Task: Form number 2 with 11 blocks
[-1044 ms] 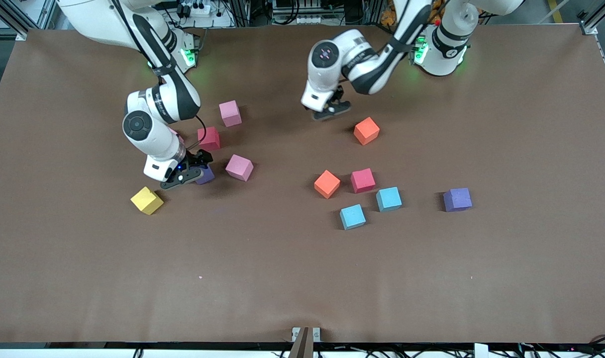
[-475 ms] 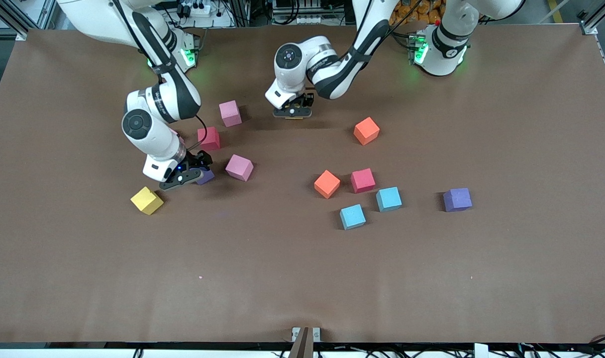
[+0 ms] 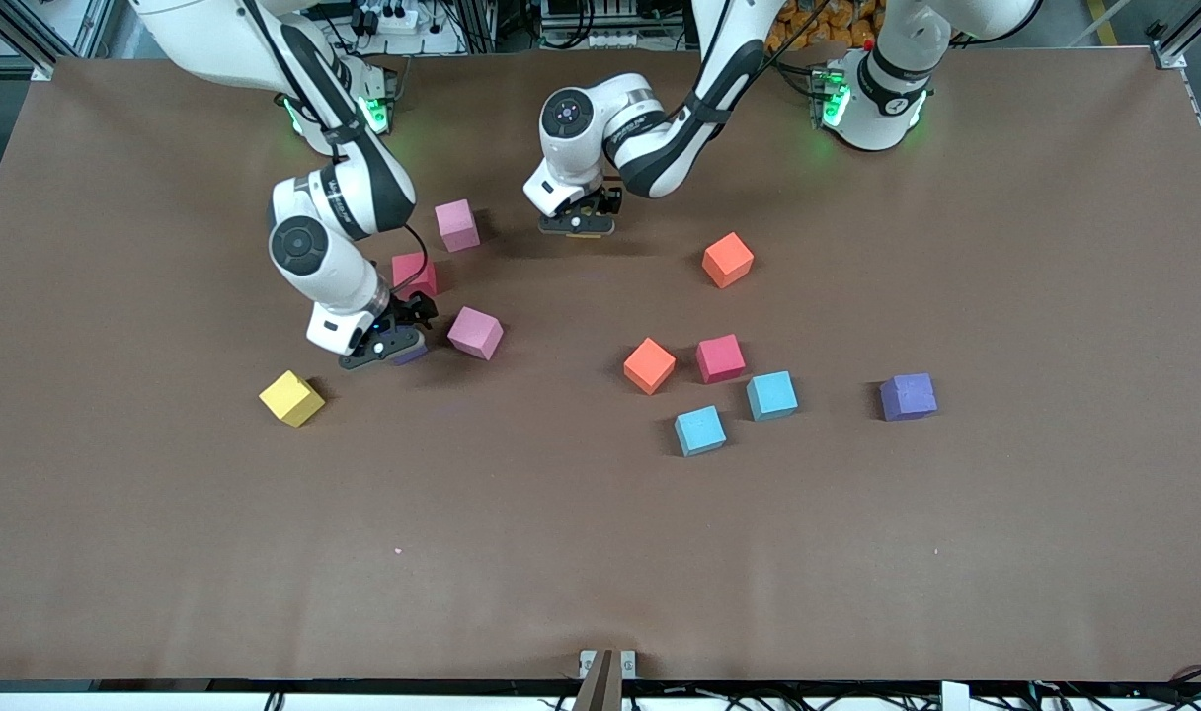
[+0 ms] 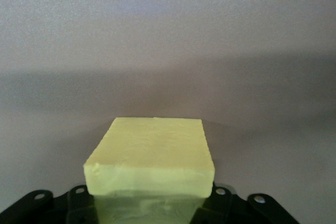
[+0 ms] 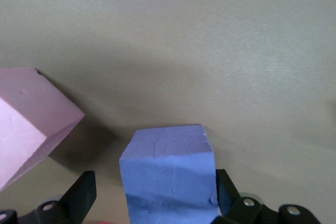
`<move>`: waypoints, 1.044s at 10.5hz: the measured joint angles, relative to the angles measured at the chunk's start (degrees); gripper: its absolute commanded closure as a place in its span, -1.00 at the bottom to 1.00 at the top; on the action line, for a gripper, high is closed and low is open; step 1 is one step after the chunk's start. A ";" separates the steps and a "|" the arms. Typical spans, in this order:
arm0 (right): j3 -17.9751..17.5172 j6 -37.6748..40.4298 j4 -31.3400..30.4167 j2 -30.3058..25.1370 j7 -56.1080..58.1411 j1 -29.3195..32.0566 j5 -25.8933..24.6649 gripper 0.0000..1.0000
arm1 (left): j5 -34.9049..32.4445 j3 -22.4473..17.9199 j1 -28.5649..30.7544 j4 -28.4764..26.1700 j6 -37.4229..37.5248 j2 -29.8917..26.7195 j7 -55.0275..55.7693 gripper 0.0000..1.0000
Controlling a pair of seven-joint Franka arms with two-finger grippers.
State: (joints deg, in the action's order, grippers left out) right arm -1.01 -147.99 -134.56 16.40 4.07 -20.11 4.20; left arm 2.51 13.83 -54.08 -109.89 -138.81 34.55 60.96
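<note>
My right gripper (image 3: 385, 344) is open and low around a purple cube (image 3: 411, 354); in the right wrist view (image 5: 155, 199) one finger touches that cube (image 5: 168, 171) and the other stands apart. My left gripper (image 3: 579, 221) is opening around a yellow cube (image 4: 151, 161), just over the table beside a pink cube (image 3: 456, 224). Loose on the table lie a red cube (image 3: 418, 272), two pink cubes (image 3: 475, 332), a yellow cube (image 3: 291, 398), two orange cubes (image 3: 727, 260) (image 3: 649, 364), a red cube (image 3: 720, 357), two light blue cubes (image 3: 771, 395) (image 3: 700, 431) and a second purple cube (image 3: 908, 396). No digit is formed.
The brown table (image 3: 561, 553) is bare in the wide strip nearest the front camera. A pink cube (image 5: 26, 124) sits close beside my right gripper's fingers in the right wrist view. The right arm's cable (image 3: 304, 247) hangs over the red cube.
My left gripper has moved from near the orange cube toward the right arm's end and stopped beside the pink cube. My right gripper has shifted slightly over the purple cube.
</note>
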 measured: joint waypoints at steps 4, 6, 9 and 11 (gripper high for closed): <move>0.22 0.00 0.00 0.59 3.58 -0.08 -0.04 -1.00 | 0.00 -0.50 0.11 1.84 5.75 -3.51 3.96 -1.00; 0.25 0.00 -0.02 0.66 4.25 -0.06 -0.04 -0.18 | 0.00 -1.58 0.84 2.81 10.72 -8.90 4.75 -1.00; 0.27 -0.05 -0.06 0.75 5.74 -0.05 -0.05 0.76 | -0.01 -3.83 5.93 2.64 17.11 -15.23 4.79 -1.00; 0.14 -0.08 0.30 0.36 7.66 -0.20 -0.08 0.83 | -0.02 -4.62 10.20 0.66 17.62 -16.11 4.91 -1.00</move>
State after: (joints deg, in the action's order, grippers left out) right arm -0.87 -148.07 -134.26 16.76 11.72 -20.30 4.12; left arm 2.50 9.21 -43.88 -109.23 -121.20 18.44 65.87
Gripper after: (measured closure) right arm 0.396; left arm 0.000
